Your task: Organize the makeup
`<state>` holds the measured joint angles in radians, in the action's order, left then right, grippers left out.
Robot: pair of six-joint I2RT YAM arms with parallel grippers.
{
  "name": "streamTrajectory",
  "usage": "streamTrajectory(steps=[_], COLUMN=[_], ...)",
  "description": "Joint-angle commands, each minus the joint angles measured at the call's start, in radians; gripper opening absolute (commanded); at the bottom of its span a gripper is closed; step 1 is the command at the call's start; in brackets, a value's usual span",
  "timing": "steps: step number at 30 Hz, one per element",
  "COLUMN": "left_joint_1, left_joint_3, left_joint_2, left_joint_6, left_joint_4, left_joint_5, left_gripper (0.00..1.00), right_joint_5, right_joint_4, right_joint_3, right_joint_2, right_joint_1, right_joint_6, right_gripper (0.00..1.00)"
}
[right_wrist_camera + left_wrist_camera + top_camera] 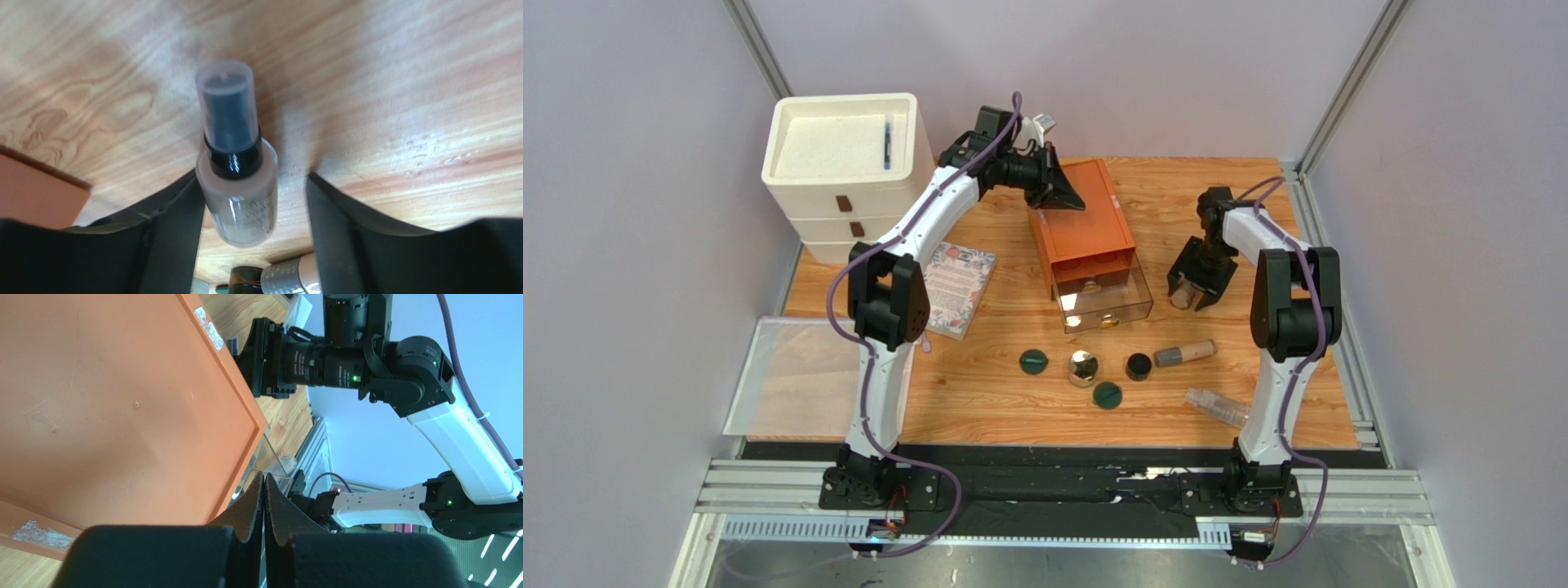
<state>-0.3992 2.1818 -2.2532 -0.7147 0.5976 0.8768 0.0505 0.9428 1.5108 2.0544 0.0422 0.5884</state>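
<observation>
The right end effector [253,184] is shown open, its fingers set on either side of a beige dark-capped tube [236,177] on the tabletop [399,92], to the right of the orange-brown drawer box [1087,227]. The left end effector [264,499] is held closed on nothing above that box. The tube is judged light, rigid and smooth, and liable to slip or roll. It is best gripped across its body, below the cap.
</observation>
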Motion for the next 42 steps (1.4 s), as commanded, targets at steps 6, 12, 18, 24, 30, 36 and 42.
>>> streamTrajectory(steps=[6, 12, 18, 24, 30, 36, 42], left_joint_1=[-0.007, -0.007, -0.013, -0.015, -0.015, -0.015, -0.015], left_joint_3=[-0.011, -0.002, -0.001, 0.018, 0.016, 0.019, 0.022], left_joint_2=[0.058, 0.044, 0.026, -0.002, -0.022, -0.028, -0.031], left_joint_6=[0.031, 0.029, 0.044, 0.067, 0.072, 0.072, 0.07], left_joint_4=[0.01, 0.03, 0.092, 0.209, 0.28, 0.34, 0.367], left_joint_5=[-0.007, -0.047, -0.108, -0.179, -0.217, -0.268, -0.294], left_gripper=[0.0, 0.0, 0.0, 0.0, 0.0, 0.0, 0.0], right_joint_5=[-0.047, -0.089, -0.104, -0.091, -0.023, -0.029, -0.041], right_joint_4=[-0.03, -0.032, -0.007, 0.057, 0.123, 0.145, 0.119], right_joint_3=[0.069, 0.02, 0.028, 0.136, 0.264, 0.302, 0.233], right_joint_2=[0.087, 0.003, -0.183, -0.336, -0.428, -0.405, -0.347], right_joint_1=[-0.005, -0.005, -0.004, 0.01, 0.108, 0.315, 0.478], right_joint_6=[-0.022, -0.058, -0.105, -0.151, -0.179, -0.19, -0.177], right_gripper=[0.0, 0.0, 0.0, 0.0, 0.0, 0.0, 0.0])
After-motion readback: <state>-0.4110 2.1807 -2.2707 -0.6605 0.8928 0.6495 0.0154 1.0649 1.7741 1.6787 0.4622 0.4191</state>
